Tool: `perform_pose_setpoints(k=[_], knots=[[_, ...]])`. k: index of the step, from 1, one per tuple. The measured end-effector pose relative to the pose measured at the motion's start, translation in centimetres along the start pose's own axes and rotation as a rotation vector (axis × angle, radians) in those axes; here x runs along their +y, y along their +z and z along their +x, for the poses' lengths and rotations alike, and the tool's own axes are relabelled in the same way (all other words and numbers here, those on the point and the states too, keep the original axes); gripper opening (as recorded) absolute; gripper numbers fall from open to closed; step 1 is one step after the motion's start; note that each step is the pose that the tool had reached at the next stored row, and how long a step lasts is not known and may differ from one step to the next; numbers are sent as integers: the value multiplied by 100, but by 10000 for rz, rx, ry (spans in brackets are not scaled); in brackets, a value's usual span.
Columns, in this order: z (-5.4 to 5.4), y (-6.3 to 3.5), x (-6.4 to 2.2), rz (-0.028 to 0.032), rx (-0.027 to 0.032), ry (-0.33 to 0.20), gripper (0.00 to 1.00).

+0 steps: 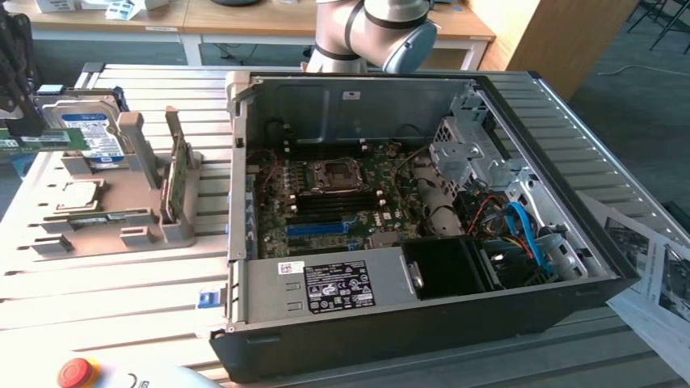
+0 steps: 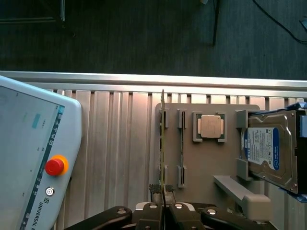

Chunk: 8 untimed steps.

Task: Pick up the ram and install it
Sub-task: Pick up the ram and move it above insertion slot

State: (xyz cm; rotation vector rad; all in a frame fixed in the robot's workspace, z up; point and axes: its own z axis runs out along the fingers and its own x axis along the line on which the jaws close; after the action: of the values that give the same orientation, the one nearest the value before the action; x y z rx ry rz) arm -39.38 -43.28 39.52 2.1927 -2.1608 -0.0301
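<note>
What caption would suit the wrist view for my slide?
Fingers grip the ram edge-on over a gray tray holding a processor and a hard drive.

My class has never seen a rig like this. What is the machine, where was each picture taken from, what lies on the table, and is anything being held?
The machine is a robot arm built of jointed tubes. Its "hand" is a gripper with two fingers. One picture comes from a camera that stands off the arm and looks across the slatted table. The other comes from a camera on the arm's wrist, looking down past the gripper.

On the table are an open computer case and a grey holder. The holder carries a hard drive and a processor chip. A control pad with a red button lies near the holder.

The gripper is shut and holds the ram, a thin green stick, above the holder.
</note>
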Motion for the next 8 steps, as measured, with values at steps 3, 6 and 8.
perform_pose_setpoints(k=[3, 6, 8], knots=[[5, 0, -36, -8, -1, -1, 12], [14, -2, -73, -19, -2, -2, 12], [27, -5, -121, -34, -2, -2, 12]])
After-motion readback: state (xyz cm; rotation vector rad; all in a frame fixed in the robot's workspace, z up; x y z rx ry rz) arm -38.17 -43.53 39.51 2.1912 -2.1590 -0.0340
